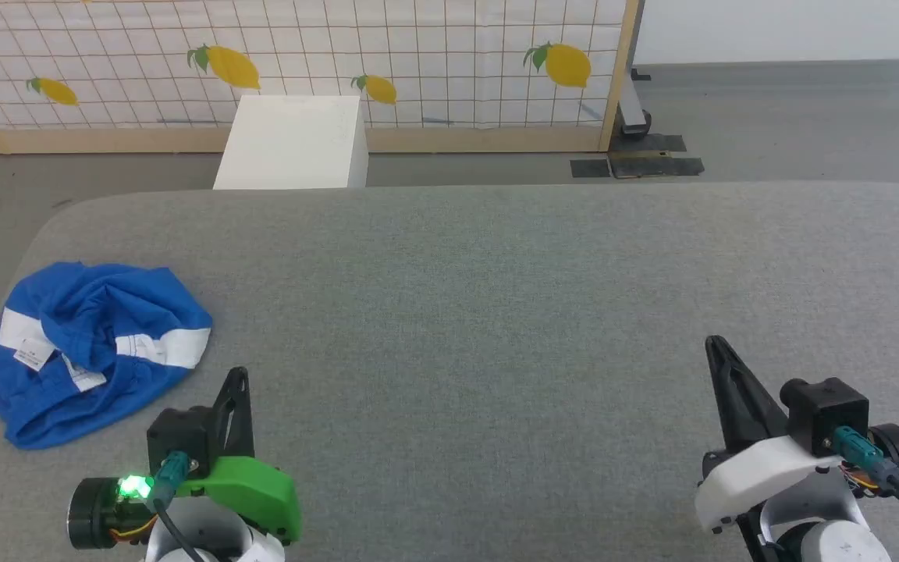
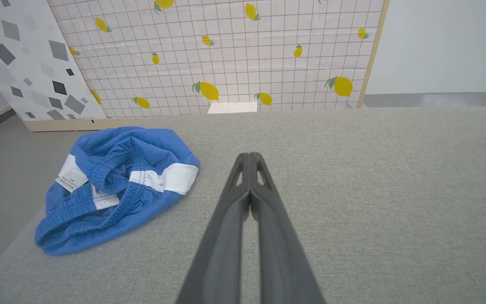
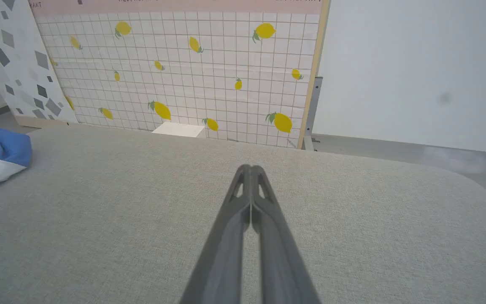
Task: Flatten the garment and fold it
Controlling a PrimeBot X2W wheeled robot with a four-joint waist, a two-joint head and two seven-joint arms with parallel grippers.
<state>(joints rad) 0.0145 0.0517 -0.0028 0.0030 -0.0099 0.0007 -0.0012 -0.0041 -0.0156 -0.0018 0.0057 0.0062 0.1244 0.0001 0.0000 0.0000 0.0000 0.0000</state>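
Risks nudging the bunched garment [image 1: 98, 343] off the table [image 1: 496, 312] at its left edge, with left gripper [image 2: 250, 155] and right gripper [image 3: 250, 167] both pinched closed and empty.

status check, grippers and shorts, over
Both shut, empty: left gripper, right gripper. The shorts crumpled near the left edge of the table, untouched. Nothing between left gripper and shorts.

The garment [image 1: 94, 351] lies on the table [image 1: 496, 312] near its left edge, a box [image 1: 293, 140] behind the table.
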